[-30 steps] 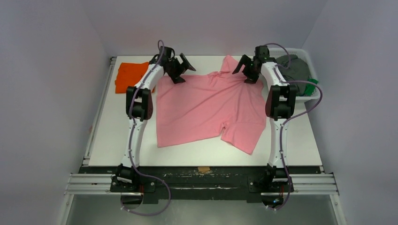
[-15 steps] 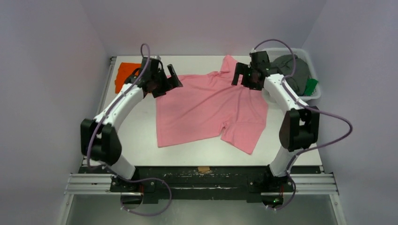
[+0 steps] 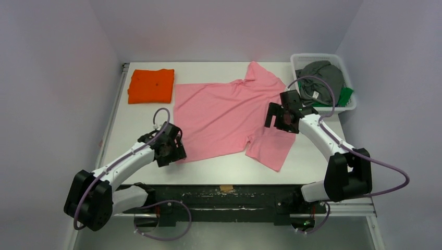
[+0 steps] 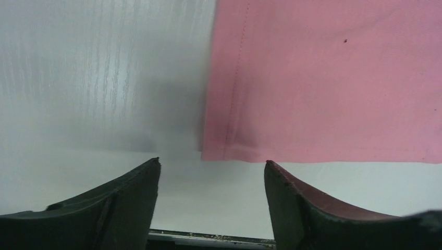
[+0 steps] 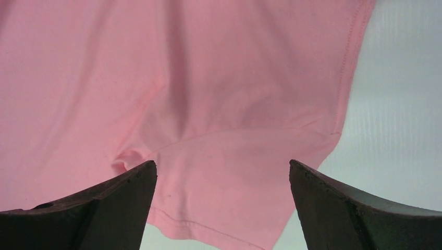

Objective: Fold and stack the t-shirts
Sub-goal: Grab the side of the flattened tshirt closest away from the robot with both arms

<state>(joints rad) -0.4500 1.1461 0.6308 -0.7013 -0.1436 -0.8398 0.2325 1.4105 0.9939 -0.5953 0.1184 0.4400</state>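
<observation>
The pink shirt (image 3: 229, 117) lies spread flat in the middle of the worktop (image 3: 140, 125). One sleeve points to the far edge and the other to the near edge on the right. Its straight left edge runs from far to near.

The left gripper (image 3: 171, 151) hangs over the shirt's near left corner, released, with its jaws apart and nothing in them. In the left wrist view that corner lies flat just ahead of the gap between the fingers (image 4: 130, 192), with its stitched hem plain to see. The fingers do not touch the cloth.

The right gripper (image 3: 279, 115) is over the right side of the shirt, above where the near sleeve joins the body. It is also released, with its jaws spread wide and holding nothing. The right wrist view shows the sleeve seam and a small wrinkle in the cloth ahead of the left finger. The fingertips do not rest on the cloth.

The orange shirt (image 3: 151, 86) sits folded in the far left corner, just beside the pink shirt's far left corner. The basket (image 3: 298, 58) stands at the far right corner with a grey shirt (image 3: 323, 78) bunched in it and a green shirt (image 3: 345, 96) showing at its near right side
</observation>
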